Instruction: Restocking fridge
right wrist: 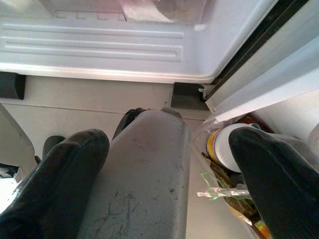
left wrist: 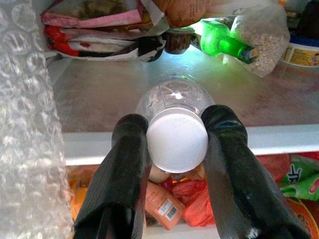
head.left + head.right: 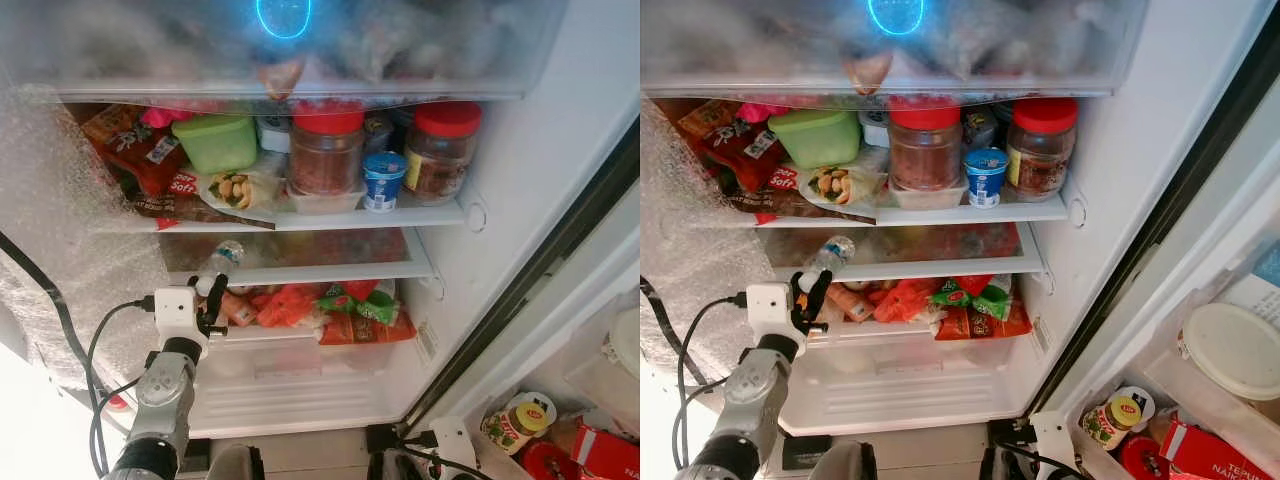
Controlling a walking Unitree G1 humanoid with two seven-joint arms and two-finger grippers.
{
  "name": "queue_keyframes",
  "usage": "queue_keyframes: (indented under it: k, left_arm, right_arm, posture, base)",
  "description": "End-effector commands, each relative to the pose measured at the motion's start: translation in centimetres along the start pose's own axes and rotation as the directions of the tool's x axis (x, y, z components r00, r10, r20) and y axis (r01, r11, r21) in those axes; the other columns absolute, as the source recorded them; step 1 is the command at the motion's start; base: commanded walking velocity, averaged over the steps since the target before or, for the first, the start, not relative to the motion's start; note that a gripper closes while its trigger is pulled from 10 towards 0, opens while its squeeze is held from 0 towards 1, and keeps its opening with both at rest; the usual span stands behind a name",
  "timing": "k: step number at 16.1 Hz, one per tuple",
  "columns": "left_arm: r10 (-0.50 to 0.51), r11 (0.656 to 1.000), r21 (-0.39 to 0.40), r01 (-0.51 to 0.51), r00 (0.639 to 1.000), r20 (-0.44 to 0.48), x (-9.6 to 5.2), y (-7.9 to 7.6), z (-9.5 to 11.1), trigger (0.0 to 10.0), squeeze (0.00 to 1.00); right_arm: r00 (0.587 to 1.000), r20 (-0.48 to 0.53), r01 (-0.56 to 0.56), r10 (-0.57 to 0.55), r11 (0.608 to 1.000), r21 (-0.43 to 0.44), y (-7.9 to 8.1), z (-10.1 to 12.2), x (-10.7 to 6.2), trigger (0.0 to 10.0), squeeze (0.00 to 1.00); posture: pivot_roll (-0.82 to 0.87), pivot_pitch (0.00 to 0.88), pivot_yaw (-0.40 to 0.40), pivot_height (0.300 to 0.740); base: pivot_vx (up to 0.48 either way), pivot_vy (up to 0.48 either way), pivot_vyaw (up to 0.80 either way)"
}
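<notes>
Left gripper: clamped on water bottle cap, left of middle shelf.
Right gripper: fingers apart, idle.
Advice: we'd push farther in before letting go.

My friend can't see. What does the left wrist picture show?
The left gripper holds a clear bottle by its white cap, laying it on a fridge shelf. Snack packets sit behind.

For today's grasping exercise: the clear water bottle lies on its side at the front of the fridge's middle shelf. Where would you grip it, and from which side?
Grip the water bottle at its white cap and neck, coming straight in from the fridge's open front. It lies with the cap pointing outward over the shelf edge, so that narrow round end is easiest to reach. The left gripper holds it just so, jaws either side of the cap.
</notes>
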State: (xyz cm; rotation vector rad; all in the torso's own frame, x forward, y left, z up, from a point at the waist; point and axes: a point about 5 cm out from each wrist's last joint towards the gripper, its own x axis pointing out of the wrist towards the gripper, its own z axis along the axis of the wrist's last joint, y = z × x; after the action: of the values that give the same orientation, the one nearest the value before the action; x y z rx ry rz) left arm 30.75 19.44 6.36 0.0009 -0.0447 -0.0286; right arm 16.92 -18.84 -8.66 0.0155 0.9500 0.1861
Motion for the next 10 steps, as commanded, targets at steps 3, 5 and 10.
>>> queue_keyframes:
  k: [3,5,10]
  left_arm:
    - [0.032,0.999,-0.024,-0.035,0.991,-0.127,-0.3,0.1,-1.7,10.0,0.00]
    - [0.052,0.998,-0.024,-0.056,0.988,-0.142,-0.3,0.3,-1.8,10.0,0.00]
    - [0.084,0.996,-0.022,-0.091,0.974,-0.209,1.0,0.2,-1.6,10.0,0.00]
  right_arm:
    - [0.995,-0.094,0.030,-0.027,0.999,0.027,-0.4,-2.4,-0.6,10.0,0.00]
    - [0.995,-0.094,0.029,-0.026,0.999,0.028,-0.4,-2.4,-0.6,10.0,0.00]
    - [0.995,-0.102,0.020,-0.017,1.000,0.020,-0.4,-2.5,-0.6,10.0,0.00]
  posture:
    - [0.01,0.043,-0.044,0.636]
    - [0.01,0.044,-0.045,0.636]
    - [0.01,0.053,-0.043,0.636]
  base:
    - [0.000,0.000,0.00]
    - [0.000,0.000,0.00]
    - [0.000,0.000,0.00]
